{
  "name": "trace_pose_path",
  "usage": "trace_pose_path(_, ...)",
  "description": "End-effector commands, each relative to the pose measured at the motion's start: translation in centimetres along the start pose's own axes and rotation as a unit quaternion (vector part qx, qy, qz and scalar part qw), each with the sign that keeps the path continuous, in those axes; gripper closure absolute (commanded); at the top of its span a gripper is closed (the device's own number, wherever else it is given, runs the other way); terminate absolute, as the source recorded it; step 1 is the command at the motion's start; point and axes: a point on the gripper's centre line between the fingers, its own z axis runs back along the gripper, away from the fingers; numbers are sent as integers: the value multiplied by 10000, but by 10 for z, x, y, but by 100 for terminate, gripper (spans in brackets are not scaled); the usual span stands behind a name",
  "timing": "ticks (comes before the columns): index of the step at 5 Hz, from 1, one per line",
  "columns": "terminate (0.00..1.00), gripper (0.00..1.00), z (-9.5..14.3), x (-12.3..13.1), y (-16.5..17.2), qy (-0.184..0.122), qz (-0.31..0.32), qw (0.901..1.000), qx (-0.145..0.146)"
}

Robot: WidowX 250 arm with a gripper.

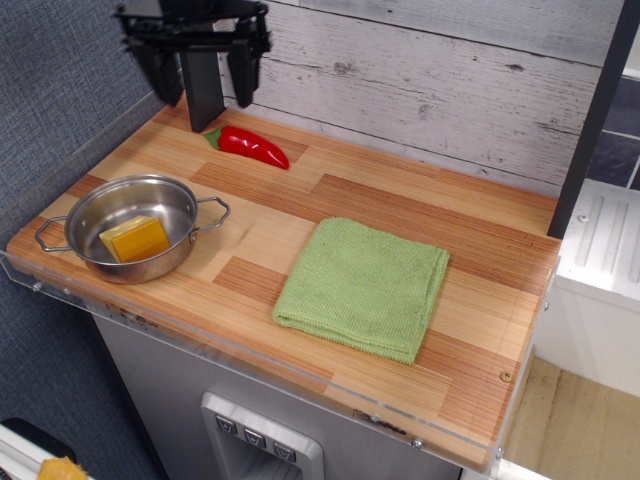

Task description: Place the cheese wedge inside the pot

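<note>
The cheese wedge (137,239) lies inside the shiny steel pot (183,255), orange-yellow side up. The pot stands at the front left corner of the wooden counter, its two wire handles pointing left and right. My gripper (204,82) is high above the back left of the counter, well clear of the pot. Its black fingers (242,78) are spread wide apart and hold nothing.
A red pepper (252,146) lies at the back left, just below the gripper. A folded green cloth (364,287) lies mid-counter. A dark post (198,70) stands at the back left, a white plank wall (420,80) behind, and a clear lip (250,360) runs along the front edge.
</note>
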Motion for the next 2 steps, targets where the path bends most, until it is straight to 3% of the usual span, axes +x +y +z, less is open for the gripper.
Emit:
trace_pose_path(1,0,0,22,24,-31,-285,-926,9952,-120)
trace_pose_path(2,100,0,22,24,-31,-285,-926,9952,-120)
